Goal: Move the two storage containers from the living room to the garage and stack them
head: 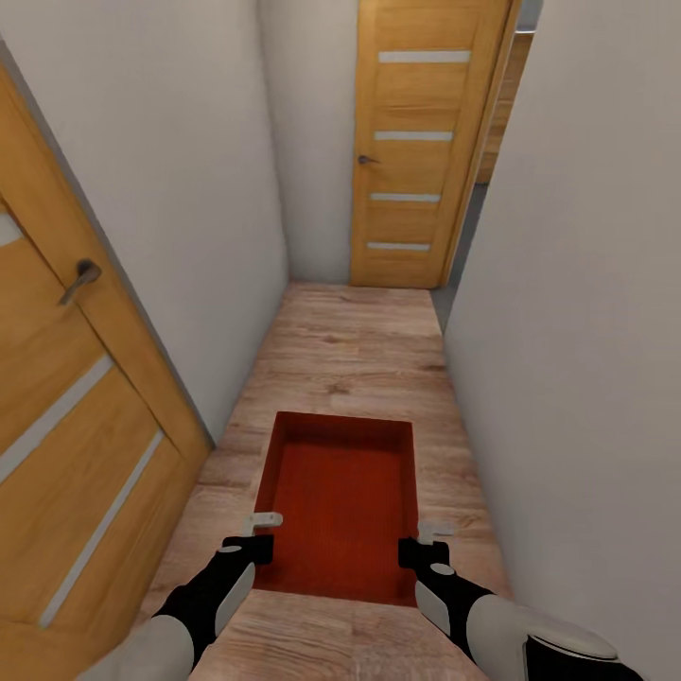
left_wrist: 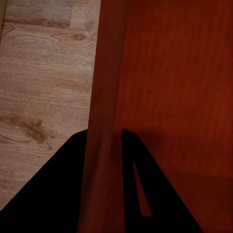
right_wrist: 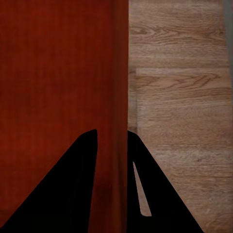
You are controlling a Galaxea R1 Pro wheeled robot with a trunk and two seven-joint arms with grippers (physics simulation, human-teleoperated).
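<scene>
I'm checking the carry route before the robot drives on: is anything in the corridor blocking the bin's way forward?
Nothing lies on the wood floor ahead of the storage container. The door at the corridor's end looks shut; an opening shows just to its right.

Both arms forward, low; left gripper (head: pixel 257 535) and right gripper (head: pixel 427 541) jaws clamped on container (head: pixel 342 501) walls.

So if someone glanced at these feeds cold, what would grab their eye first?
The orange-red storage container held low in front of the robot, the left gripper clamped on one side wall and the right gripper on the other. In the wrist views each wall runs between that gripper's dark fingers. Around it is a narrow white-walled corridor with a wood-plank floor, a wooden door at the far end and another close on the left.
</scene>
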